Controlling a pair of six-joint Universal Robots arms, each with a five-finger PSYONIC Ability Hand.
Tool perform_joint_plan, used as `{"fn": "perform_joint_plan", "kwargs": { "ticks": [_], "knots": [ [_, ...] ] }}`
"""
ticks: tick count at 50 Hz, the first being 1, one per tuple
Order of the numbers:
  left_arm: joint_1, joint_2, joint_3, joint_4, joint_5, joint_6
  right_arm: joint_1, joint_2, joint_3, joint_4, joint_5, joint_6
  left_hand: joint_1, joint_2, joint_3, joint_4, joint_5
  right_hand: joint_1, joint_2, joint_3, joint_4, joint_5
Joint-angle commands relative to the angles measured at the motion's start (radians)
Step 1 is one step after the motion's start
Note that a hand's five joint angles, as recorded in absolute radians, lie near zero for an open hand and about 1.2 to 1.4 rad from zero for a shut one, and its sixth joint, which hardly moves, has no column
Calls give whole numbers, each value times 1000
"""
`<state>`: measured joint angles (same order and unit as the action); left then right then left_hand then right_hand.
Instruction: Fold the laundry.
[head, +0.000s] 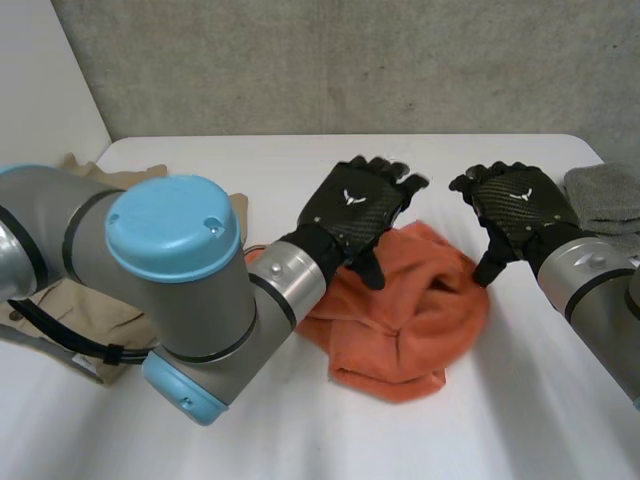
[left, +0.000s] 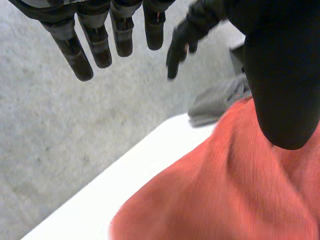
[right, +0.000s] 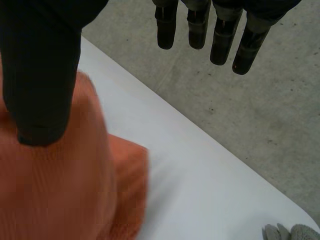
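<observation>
An orange towel lies crumpled in the middle of the white table. My left hand hovers over the towel's far left edge, open, its fingers straight and holding nothing. Its thumb hangs above the orange towel. My right hand is open just past the towel's right edge, thumb pointing down beside it. In the right wrist view its fingers are straight and the thumb stands over the orange towel, apart from it.
A folded grey cloth lies at the table's far right, beyond my right hand, and appears as the grey cloth past the towel. A beige garment lies at the left under my left arm. The table's far edge meets a concrete wall.
</observation>
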<state>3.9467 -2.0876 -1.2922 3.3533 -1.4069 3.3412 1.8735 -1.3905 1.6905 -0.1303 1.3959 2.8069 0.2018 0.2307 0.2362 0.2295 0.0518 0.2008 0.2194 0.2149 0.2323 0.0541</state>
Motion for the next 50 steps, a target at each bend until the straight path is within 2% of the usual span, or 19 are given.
{"fn": "perform_joint_plan", "kwargs": {
  "ticks": [1, 2, 4, 7, 15, 32, 40, 41, 45, 50],
  "knots": [
    [181, 107, -117, -31, -73, 148, 6, 10, 5, 0, -6, -1, 32, 3, -2, 4, 8, -26, -45, -40, -58, -54],
    [181, 107, -117, -31, -73, 149, 7, 10, 5, 0, -6, -1, 32, 3, -2, 5, 8, -26, -45, -40, -58, -54],
    [258, 148, -182, -43, -118, 193, 13, 13, 11, 0, -9, -3, 102, 73, 68, 75, 78, -26, -45, -40, -58, -54],
    [292, 167, -245, -70, -161, 225, 18, 19, 15, -2, -11, -3, 208, 179, 173, 180, 183, -26, -45, -40, -58, -54],
    [333, 156, -335, -147, -228, 311, 19, 57, 17, -2, -20, -4, 214, 185, 180, 187, 190, -26, -45, -40, -58, -54],
    [379, -69, -251, -133, -284, 322, 19, 64, 46, -14, -20, -6, 241, 212, 206, 213, 216, -26, -45, -40, -58, -54],
    [425, -89, -234, -20, -308, 345, 19, 64, 55, -14, -23, -7, 560, 531, 526, 532, 536, -26, -45, -40, -58, -54],
    [430, -88, -234, 6, -310, 363, 19, 64, 57, -14, -23, -7, 755, 726, 721, 728, 731, -26, -45, -40, -58, -54],
    [454, -88, -240, 81, -319, 406, 21, 64, 61, -14, -23, -7, 1193, 1164, 1159, 1166, 1169, -26, -45, -40, -58, -54],
    [480, -89, -233, 167, -340, 484, 21, 62, 64, -14, -23, -18, 1194, 1166, 1160, 1167, 1170, -26, -45, -40, -58, -54]
  ]
}}
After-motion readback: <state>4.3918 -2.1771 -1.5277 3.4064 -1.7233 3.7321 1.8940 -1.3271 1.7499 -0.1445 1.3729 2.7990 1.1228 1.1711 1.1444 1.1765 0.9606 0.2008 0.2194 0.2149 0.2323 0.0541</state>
